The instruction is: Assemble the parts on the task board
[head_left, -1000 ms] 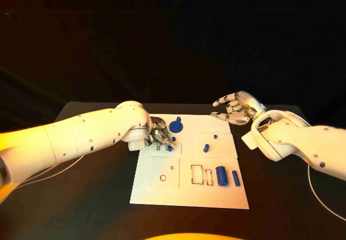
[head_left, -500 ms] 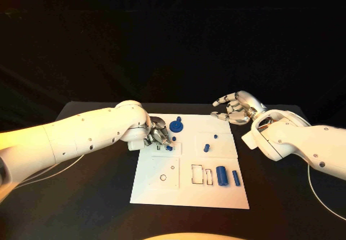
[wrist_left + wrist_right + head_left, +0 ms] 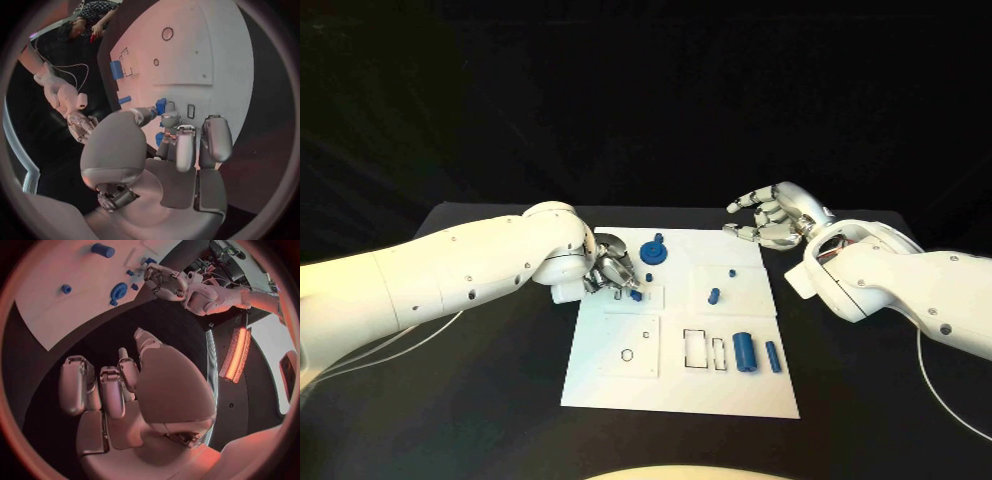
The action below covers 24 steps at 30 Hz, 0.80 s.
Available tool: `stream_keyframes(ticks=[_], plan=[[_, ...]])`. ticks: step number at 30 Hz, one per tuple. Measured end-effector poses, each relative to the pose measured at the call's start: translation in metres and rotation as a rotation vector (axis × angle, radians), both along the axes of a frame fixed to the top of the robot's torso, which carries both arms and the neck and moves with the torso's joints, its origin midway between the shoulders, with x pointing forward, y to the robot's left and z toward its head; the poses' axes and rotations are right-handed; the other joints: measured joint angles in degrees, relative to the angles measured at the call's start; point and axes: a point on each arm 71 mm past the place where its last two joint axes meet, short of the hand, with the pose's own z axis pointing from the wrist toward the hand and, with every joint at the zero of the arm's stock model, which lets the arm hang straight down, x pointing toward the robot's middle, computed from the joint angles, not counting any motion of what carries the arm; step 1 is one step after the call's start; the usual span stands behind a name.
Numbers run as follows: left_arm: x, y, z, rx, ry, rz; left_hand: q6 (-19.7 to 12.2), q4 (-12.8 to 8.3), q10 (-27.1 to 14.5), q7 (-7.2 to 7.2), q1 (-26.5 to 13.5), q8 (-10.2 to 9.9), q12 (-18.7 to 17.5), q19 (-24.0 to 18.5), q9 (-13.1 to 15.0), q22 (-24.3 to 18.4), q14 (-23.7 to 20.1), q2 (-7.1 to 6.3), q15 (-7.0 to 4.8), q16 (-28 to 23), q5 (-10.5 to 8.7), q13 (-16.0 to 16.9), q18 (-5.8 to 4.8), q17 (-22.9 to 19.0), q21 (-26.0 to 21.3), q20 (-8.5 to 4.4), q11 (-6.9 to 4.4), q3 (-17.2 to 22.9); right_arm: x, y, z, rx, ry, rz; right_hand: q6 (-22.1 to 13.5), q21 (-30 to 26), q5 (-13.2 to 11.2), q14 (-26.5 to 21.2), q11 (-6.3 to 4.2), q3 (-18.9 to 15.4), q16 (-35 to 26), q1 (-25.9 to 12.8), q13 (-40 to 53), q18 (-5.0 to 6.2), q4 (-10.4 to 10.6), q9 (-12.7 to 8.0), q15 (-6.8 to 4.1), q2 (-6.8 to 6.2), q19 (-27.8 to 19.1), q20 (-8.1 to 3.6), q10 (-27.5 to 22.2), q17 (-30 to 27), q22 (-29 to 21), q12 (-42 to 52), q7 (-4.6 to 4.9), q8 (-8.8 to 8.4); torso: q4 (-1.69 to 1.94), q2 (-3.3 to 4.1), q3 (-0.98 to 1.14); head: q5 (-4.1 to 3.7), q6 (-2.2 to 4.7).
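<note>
Reaching over the white board's [image 3: 678,385] left edge, the left hand [image 3: 613,270] pinches a small blue peg [image 3: 636,294] at its fingertips; the right hand [image 3: 772,217], spread and holding nothing, hovers well apart, farther away.

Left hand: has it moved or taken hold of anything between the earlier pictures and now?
Hardly. The left hand stays at the task board, fingers down at a small blue part, with no clear shift. The right hand still hovers off the board, holding nothing. The other parts stayed put.
</note>
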Motion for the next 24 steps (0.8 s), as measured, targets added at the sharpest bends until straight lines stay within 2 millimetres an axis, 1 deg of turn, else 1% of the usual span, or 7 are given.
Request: stream_keyframes(ticks=[1, 3, 9, 13, 15, 17, 24], plan=[[-0.001, 0.001, 0.001, -0.006, -0.003, 0.005, 0.00, 0.07, 0.16, 0.00, -0.09, 0.00, 0.12, 0.00, 0.00, 0.09, 0.00, -0.09, 0.00, 0.17, 0.11, 0.16, 0.00, 0.00, 0.00, 0.00, -0.05, 0.08, 0.000, 0.000, 0.000, 0.000, 0.000, 0.000, 0.00, 0.00, 0.00, 0.00, 0.00, 0.00, 0.00, 0.00, 0.00, 0.00, 0.00, 0.00, 0.00, 0.00, 0.00, 0.00, 0.00, 0.00, 0.00, 0.00, 0.00, 0.00, 0.00, 0.00, 0.01, 0.03, -0.01], [-0.002, 0.001, 0.001, -0.014, -0.008, 0.014, 0.19, -1.41, 0.51, -0.18, -0.54, 0.00, 0.31, 0.00, 0.00, 0.18, 0.00, -0.54, 0.00, 0.17, 0.29, 0.36, 0.00, 0.00, 0.20, 0.00, -0.09, 1.89, 0.000, 0.000, 0.000, 0.000, 0.000, -0.001, 0.00, 0.00, 0.09, 0.00, 0.00, 0.00, 0.00, 0.00, 0.00, 0.00, 0.00, 0.00, 0.00, 0.00, 0.00, 0.00, 0.00, 0.00, 0.00, 0.00, 0.00, 0.00, 0.00, 0.00, 0.01, 0.04, -0.05], [-0.007, 0.004, 0.002, -0.033, -0.044, 0.037, 0.19, -1.41, 0.51, -0.18, -0.68, 0.26, 0.31, 0.20, 0.01, 0.36, 0.00, -0.68, 0.00, 0.17, 0.50, 0.31, 0.00, 0.00, 0.20, -0.20, -0.09, 1.89, 0.000, -0.002, 0.000, -0.001, 0.000, -0.003, 0.00, 0.00, 0.22, 0.00, 0.00, 0.00, 0.00, 0.00, 0.00, 0.00, 0.00, 0.00, 0.00, 0.00, 0.00, 0.00, 0.00, -0.01, -0.01, 0.00, 0.00, 0.00, 0.02, 0.01, 0.02, 0.04, -0.12], [-0.011, 0.005, 0.001, -0.031, -0.082, 0.041, 0.22, -1.41, 0.72, -0.20, -0.83, 0.26, 0.31, 0.20, 0.01, 0.46, 0.00, -0.83, 0.00, 0.17, 0.50, 0.26, 0.00, 0.00, 0.20, -0.20, -0.30, 1.89, 0.000, -0.004, -0.001, -0.002, 0.001, -0.006, 0.00, 0.00, 0.22, 0.00, 0.00, 0.00, 0.00, 0.00, -0.01, 0.00, 0.00, 0.00, 0.00, 0.00, 0.00, 0.00, 0.00, -0.01, -0.01, 0.00, 0.00, 0.00, 0.06, 0.01, 0.01, 0.04, -0.25], [-0.013, 0.005, -0.001, -0.027, -0.106, 0.038, 0.23, -1.41, 1.11, -0.20, -0.83, 0.26, 0.31, 0.40, 0.01, 0.68, 0.20, -0.83, -0.20, 0.17, 0.50, 0.26, 0.01, 0.00, 0.41, -0.40, -0.30, 1.89, 0.000, -0.004, -0.001, -0.002, 0.001, -0.007, 0.00, 0.00, 0.22, 0.00, 0.00, 0.00, 0.00, 0.00, -0.01, 0.00, 0.00, 0.00, 0.00, 0.00, 0.00, 0.00, 0.00, -0.01, -0.01, 0.00, 0.00, 0.00, 0.07, 0.01, 0.01, 0.05, -0.32], [-0.014, 0.004, -0.002, -0.022, -0.126, 0.034, 0.25, -1.41, 1.12, -0.21, -1.10, 0.26, 0.31, 0.40, 0.00, 0.81, 0.20, -1.10, -0.20, 0.17, 0.56, 0.26, 0.00, 0.00, 0.41, -0.40, -0.30, 1.89, 0.000, -0.005, -0.001, -0.002, 0.001, -0.008, 0.00, 0.00, 0.22, 0.00, 0.00, 0.00, 0.00, 0.00, -0.01, 0.00, 0.00, 0.00, 0.00, 0.00, 0.00, 0.00, 0.00, -0.01, -0.01, 0.00, 0.00, 0.00, 0.07, 0.01, 0.01, 0.19, -0.35], [-0.015, 0.003, -0.004, -0.003, -0.184, 0.023, 0.63, -1.28, 1.23, -0.40, -1.21, 0.26, 0.31, 0.56, 0.01, 1.10, 0.20, -1.21, -0.20, 0.17, 0.76, 0.30, 0.01, 0.00, 0.64, -0.56, -0.41, 2.04, 0.000, -0.005, -0.001, -0.003, 0.002, -0.008, 0.00, 0.00, 0.22, 0.00, 0.00, 0.00, 0.00, 0.00, -0.01, 0.00, 0.00, 0.00, 0.00, 0.00, 0.00, 0.00, 0.00, -0.02, -0.02, 0.00, 0.00, 0.00, -0.04, 0.01, -0.03, 0.42, -0.35]])
